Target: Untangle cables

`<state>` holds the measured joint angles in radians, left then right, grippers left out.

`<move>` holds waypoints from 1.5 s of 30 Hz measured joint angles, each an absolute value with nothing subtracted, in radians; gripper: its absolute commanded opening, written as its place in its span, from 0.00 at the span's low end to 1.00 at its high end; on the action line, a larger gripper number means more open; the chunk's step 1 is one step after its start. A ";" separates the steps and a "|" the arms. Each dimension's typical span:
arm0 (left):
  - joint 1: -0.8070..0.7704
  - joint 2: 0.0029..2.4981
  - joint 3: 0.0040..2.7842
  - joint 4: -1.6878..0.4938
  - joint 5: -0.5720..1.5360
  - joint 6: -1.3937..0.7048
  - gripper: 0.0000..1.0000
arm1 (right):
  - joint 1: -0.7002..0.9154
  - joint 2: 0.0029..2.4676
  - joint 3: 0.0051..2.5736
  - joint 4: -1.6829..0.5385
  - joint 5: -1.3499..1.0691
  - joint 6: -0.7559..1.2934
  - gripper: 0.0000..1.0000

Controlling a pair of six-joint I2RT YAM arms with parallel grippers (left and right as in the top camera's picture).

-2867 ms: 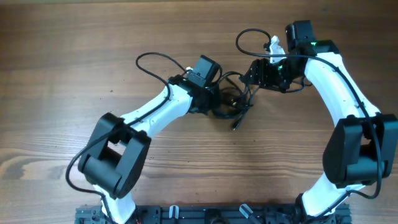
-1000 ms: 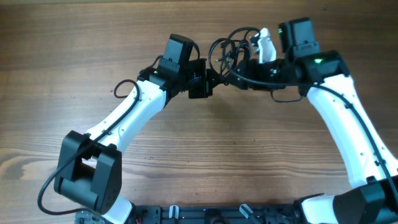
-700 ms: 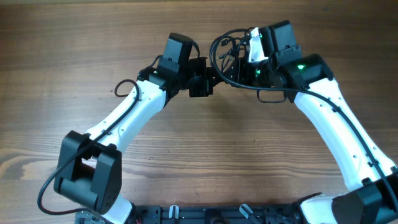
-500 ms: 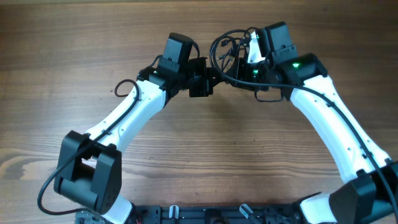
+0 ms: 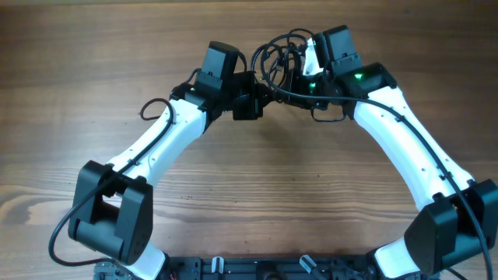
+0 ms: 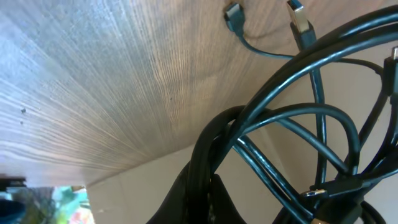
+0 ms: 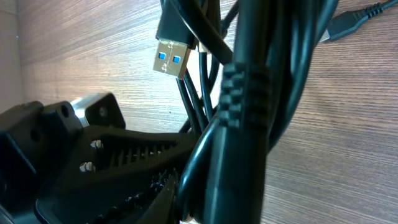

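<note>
My left fingers (image 5: pixel 263 97) are pressed together on the cables (image 6: pixel 298 118). Several glossy black cords leave the grip as one thick stem and fan out into crossing loops just beyond it. My right fingers (image 5: pixel 299 81) pinch the same tangle from the opposite side. In the right wrist view a ribbed pad (image 7: pixel 127 149) lies against the cords, which run past it in a dense upright sheaf. One of them carries a moulded strain relief (image 7: pixel 239 93). Just past that hangs a USB plug (image 7: pixel 171 62) with a metal shell and blue insert. Farther out in the left wrist view, a black plug (image 6: pixel 233 15) and a metal-tipped plug (image 6: pixel 300 18) dangle on thin cords. From overhead the bundle sits between my two wrists, with its loops arching toward the far side of the wooden bench (image 5: pixel 117 47). I cannot tell whether it touches the wood.
</note>
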<state>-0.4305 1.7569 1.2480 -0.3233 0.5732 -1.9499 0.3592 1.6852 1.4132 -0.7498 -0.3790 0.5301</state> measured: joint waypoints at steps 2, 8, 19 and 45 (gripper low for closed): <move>-0.427 1.757 1.248 -0.317 0.574 -1.862 0.04 | 0.351 1.685 1.413 -0.751 -0.398 0.517 0.04; -0.393 1.756 1.253 -0.296 0.613 -1.377 0.04 | 0.254 1.679 1.411 -0.809 -0.596 0.355 0.04; -0.373 1.747 1.258 -0.447 0.603 -0.907 0.04 | -0.143 1.569 1.430 -0.989 -0.783 0.155 0.04; -0.446 1.748 1.251 -0.144 0.662 -2.005 0.04 | 0.136 1.555 1.447 -0.937 -0.622 0.255 0.64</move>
